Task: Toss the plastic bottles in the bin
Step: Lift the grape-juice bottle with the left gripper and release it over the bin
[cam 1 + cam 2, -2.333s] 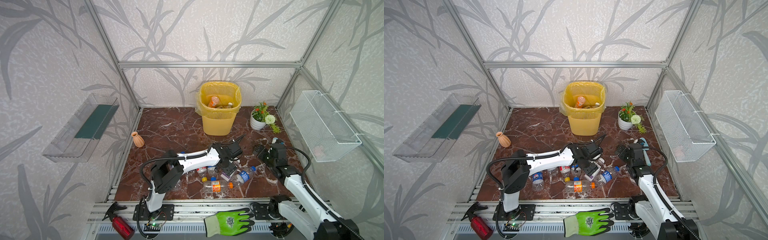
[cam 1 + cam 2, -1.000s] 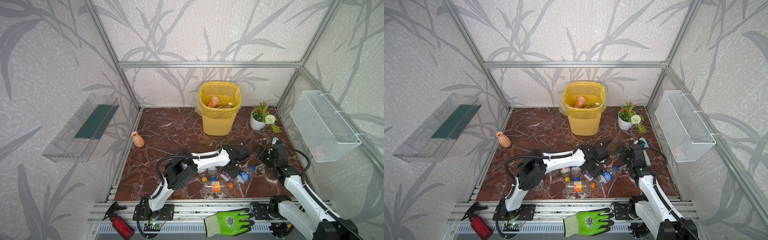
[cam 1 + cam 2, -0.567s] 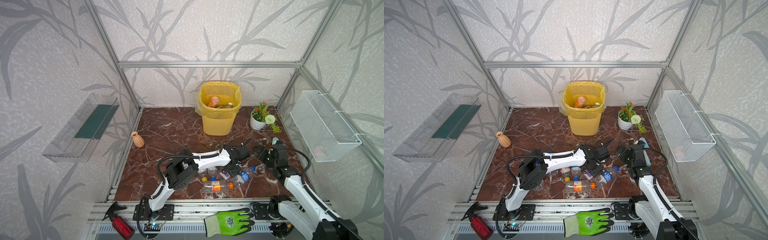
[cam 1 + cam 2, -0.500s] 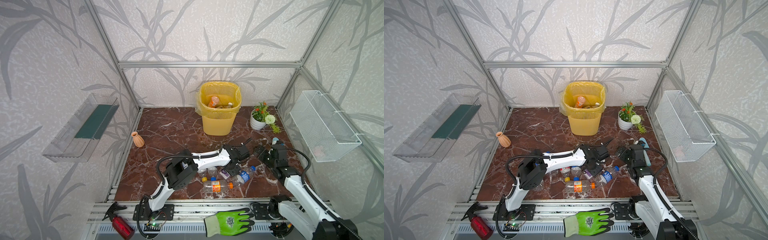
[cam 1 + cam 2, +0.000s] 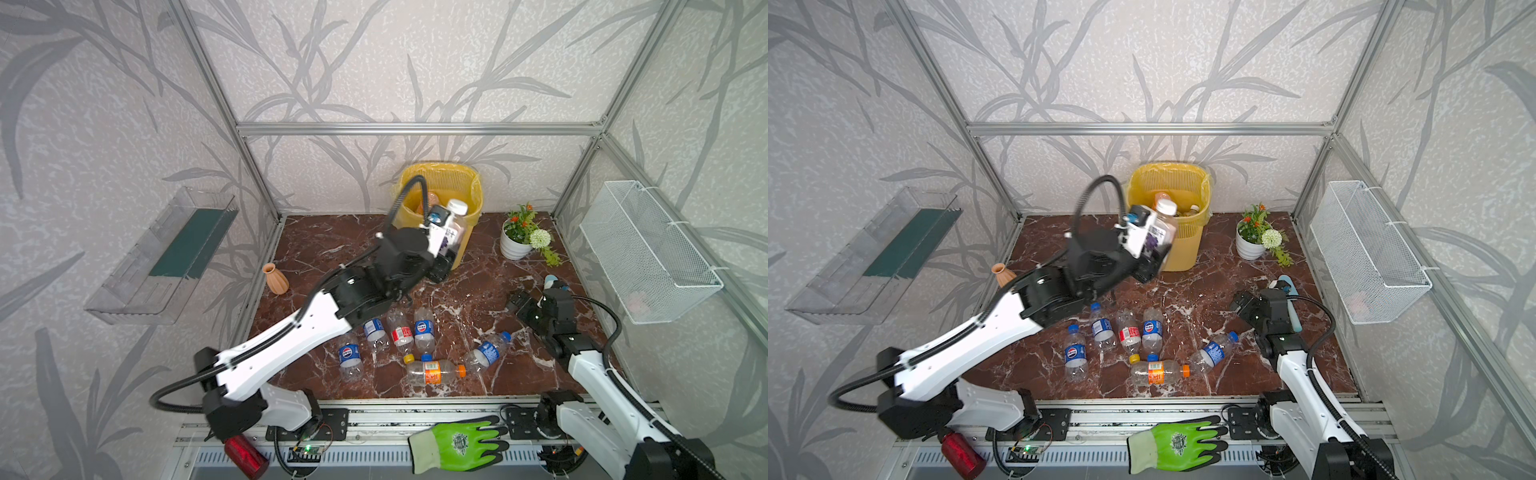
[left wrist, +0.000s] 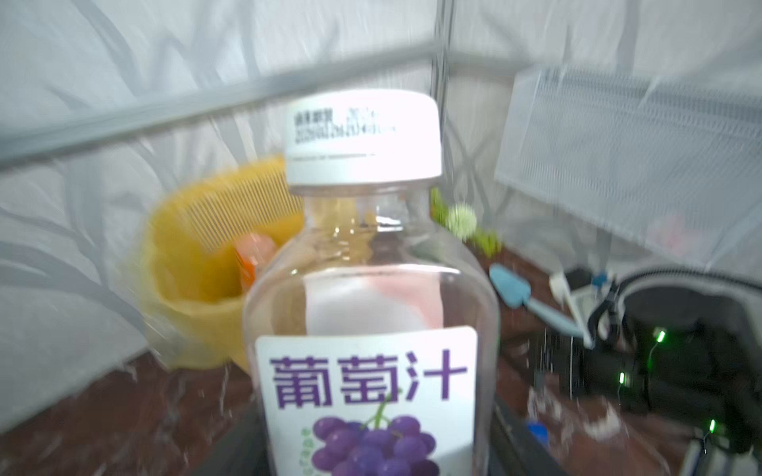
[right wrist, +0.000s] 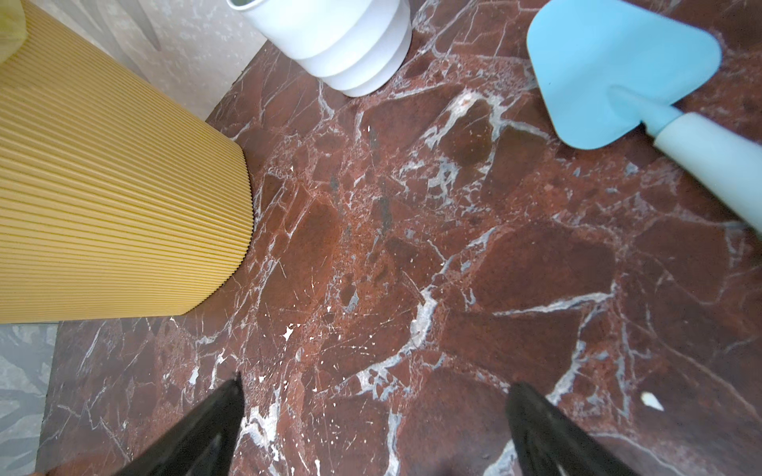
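My left gripper is raised in front of the yellow bin and is shut on a clear plastic bottle with a white cap and a purple grape label. In the left wrist view that bottle fills the middle, with the bin behind it. Several more plastic bottles with blue, red and orange labels lie on the marble floor in both top views. Other bottles sit inside the bin. My right gripper hovers low over bare floor, open and empty, its jaws wide apart.
A white flower pot and a blue trowel lie right of the bin. An orange vase stands at the left wall. A clear tray and a mesh basket hang on the side walls. A green glove and a red spray bottle lie at the front rail.
My left gripper closed on the purple-label bottle among the floor pile, then rose and swung back toward the bin with it. The right arm has not moved.
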Available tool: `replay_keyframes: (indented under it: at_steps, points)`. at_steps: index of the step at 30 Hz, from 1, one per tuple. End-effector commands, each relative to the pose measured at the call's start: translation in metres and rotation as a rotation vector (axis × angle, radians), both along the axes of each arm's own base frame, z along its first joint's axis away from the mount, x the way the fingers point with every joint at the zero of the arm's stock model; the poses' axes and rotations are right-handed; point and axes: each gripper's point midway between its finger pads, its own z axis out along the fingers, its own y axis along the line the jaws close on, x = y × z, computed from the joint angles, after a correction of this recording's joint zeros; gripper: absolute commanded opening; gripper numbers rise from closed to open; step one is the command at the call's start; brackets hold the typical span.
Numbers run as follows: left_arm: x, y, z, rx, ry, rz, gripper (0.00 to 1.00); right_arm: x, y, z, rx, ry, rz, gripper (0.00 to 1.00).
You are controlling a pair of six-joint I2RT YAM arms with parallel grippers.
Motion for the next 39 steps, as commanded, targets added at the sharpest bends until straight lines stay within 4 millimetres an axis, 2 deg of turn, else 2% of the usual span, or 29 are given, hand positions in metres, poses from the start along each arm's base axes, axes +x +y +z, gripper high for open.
replay_keyframes:
  at_steps: [1, 3, 4, 7, 11, 13, 15, 16, 17, 18, 22, 27, 32, 39]
  points:
    - [-0.003, 0.021, 0.056, -0.082, -0.334, 0.05, 0.51, 0.004, 0.002, 0.002, 0.006, -0.021, 0.011, 0.99]
    - [-0.001, 0.034, 0.078, -0.147, -0.408, 0.063, 0.51, 0.005, 0.002, 0.003, 0.006, -0.024, 0.014, 0.99]
    - [0.007, 0.036, 0.082, -0.16, -0.404, 0.06, 0.51, 0.005, 0.002, 0.004, 0.004, -0.027, 0.016, 0.99]
    - [0.048, 0.029, 0.079, -0.171, -0.311, 0.087, 0.51, 0.005, 0.002, 0.007, -0.001, -0.03, 0.019, 0.99]
    - [0.12, -0.007, 0.043, -0.088, -0.157, 0.091, 0.6, 0.003, 0.005, 0.009, 0.01, -0.03, 0.03, 0.99]
    - [0.158, -0.022, 0.01, -0.004, -0.02, 0.119, 0.72, 0.001, 0.006, 0.009, 0.014, -0.027, 0.034, 0.99]
    - [0.177, -0.025, -0.002, 0.047, 0.04, 0.165, 0.78, -0.001, 0.005, 0.012, 0.012, -0.03, 0.032, 0.99]
    - [0.182, -0.023, -0.001, 0.049, 0.04, 0.189, 0.84, -0.002, 0.004, 0.015, 0.009, -0.032, 0.031, 0.99]
    - [0.183, -0.023, 0.003, 0.038, 0.028, 0.196, 0.89, -0.003, 0.003, 0.017, 0.004, -0.037, 0.028, 0.99]
    - [0.182, -0.022, 0.01, 0.02, 0.005, 0.198, 0.98, -0.005, 0.002, 0.018, -0.001, -0.039, 0.024, 0.99]
    - [0.167, -0.011, 0.042, -0.066, -0.096, 0.187, 0.99, -0.011, 0.0, 0.019, -0.006, -0.027, 0.016, 0.99]
    - [0.132, 0.0, 0.057, -0.11, -0.153, 0.108, 0.99, -0.025, -0.001, 0.009, 0.02, 0.041, -0.007, 0.99]
    - [0.108, 0.017, 0.044, -0.127, -0.141, 0.09, 0.99, -0.046, 0.004, -0.001, 0.075, 0.147, -0.017, 0.99]
    - [0.083, 0.055, -0.01, -0.084, -0.07, 0.17, 0.99, -0.081, 0.018, -0.002, 0.152, 0.286, 0.007, 0.99]
